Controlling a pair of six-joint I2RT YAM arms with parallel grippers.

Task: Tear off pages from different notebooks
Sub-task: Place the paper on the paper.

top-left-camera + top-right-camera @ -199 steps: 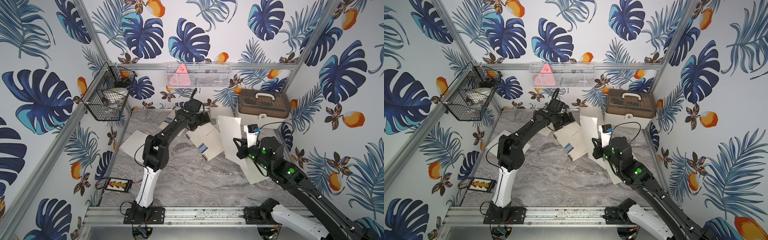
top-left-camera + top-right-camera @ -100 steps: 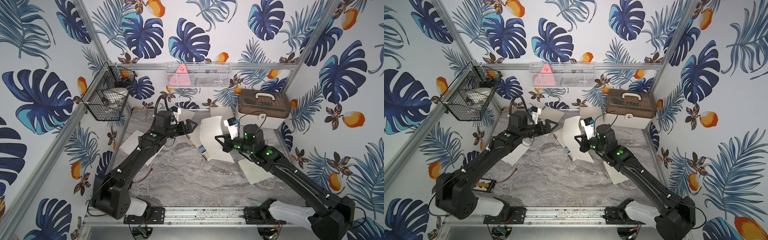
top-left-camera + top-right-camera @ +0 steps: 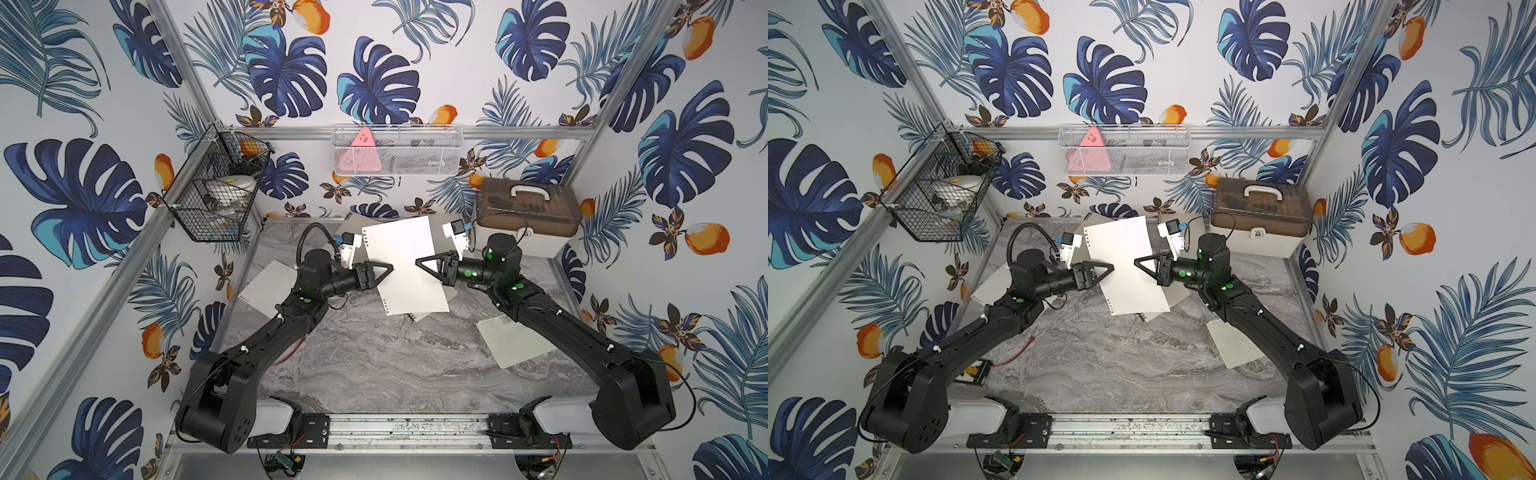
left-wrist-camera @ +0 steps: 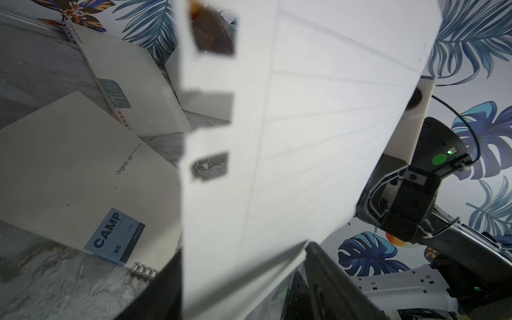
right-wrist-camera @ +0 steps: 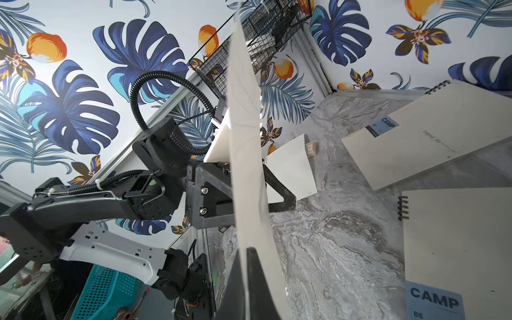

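Note:
A white page (image 3: 405, 266) with punched holes along one edge hangs in the air over the middle of the table, also seen in the other top view (image 3: 1125, 266). My right gripper (image 3: 417, 262) is shut on its right edge, the fingertips (image 5: 250, 257) pinching the sheet. My left gripper (image 3: 388, 266) faces it from the left; its jaws stand apart with the page's holed edge between them (image 4: 241, 263). Below lie cream notebooks: one with a blue CAMP label (image 4: 83, 171), one with a teal label (image 4: 133, 83), and another CAMP one (image 5: 457, 235).
Loose pages lie on the marble table at the left (image 3: 268, 286) and right (image 3: 513, 340). A white box with a brown lid (image 3: 528, 216) stands at the back right. A black wire basket (image 3: 216, 187) and a white mesh shelf (image 3: 395, 153) hang on the walls.
Both arms have swung to the middle and now face each other. The page has moved left to the middle in the right gripper. The left jaws have come partway together around its edge.

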